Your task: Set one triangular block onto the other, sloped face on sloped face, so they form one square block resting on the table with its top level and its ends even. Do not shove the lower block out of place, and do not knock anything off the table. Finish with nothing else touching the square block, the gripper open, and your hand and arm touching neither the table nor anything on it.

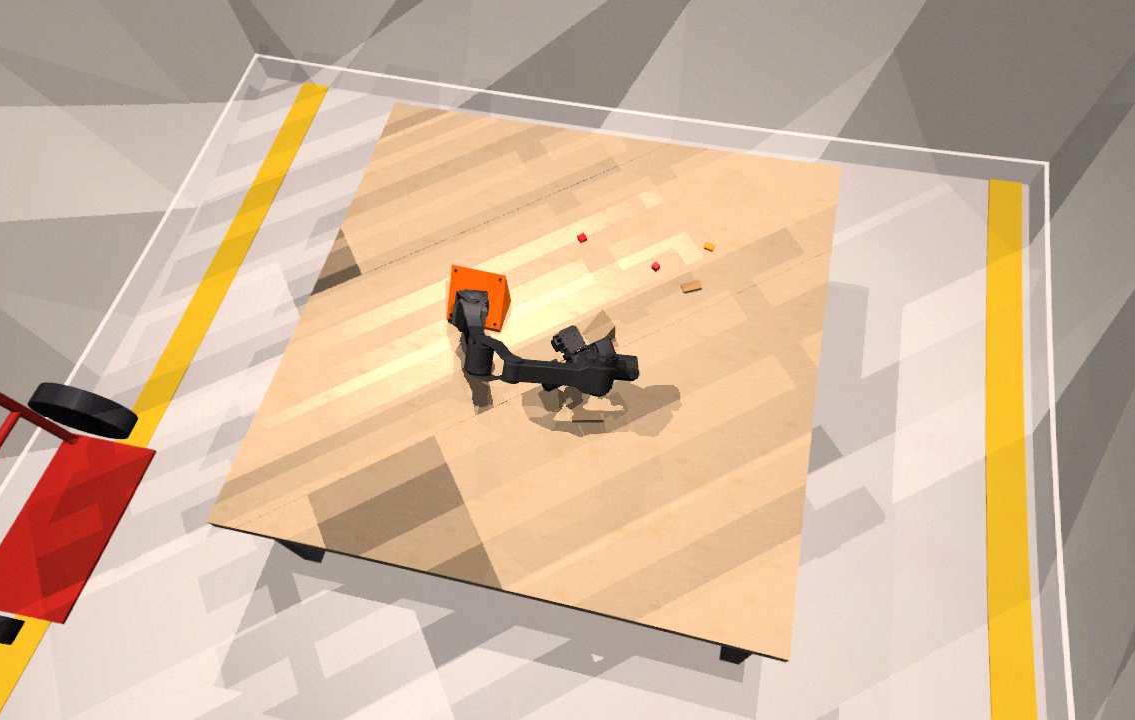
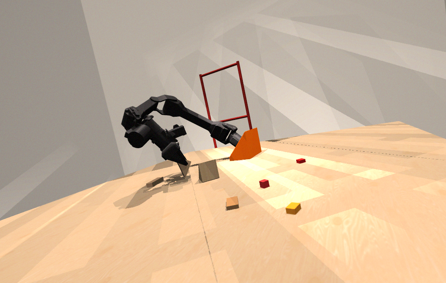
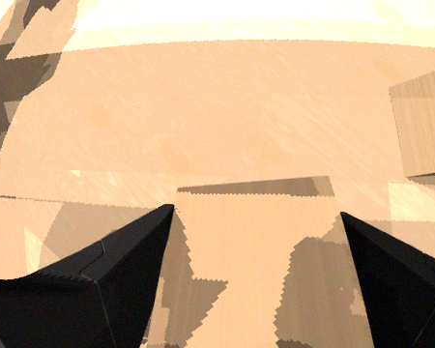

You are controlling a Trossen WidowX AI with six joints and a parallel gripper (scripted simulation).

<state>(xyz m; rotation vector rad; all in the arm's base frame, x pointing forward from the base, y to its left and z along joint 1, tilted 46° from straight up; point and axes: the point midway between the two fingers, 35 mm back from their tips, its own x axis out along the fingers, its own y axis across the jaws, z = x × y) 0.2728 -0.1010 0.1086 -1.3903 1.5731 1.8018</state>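
My gripper pinches one triangular block; the other triangular block stands near it on the worktop, apart; a tan block, a yellow block and two red blocks lie farther off; a shaded flat piece lies on my other side.

The robot was a matte black, jointed arm with bulky angular joints, a slim forearm link, a cylindrical housing near the wrist and a hand with black, tapering fingers.
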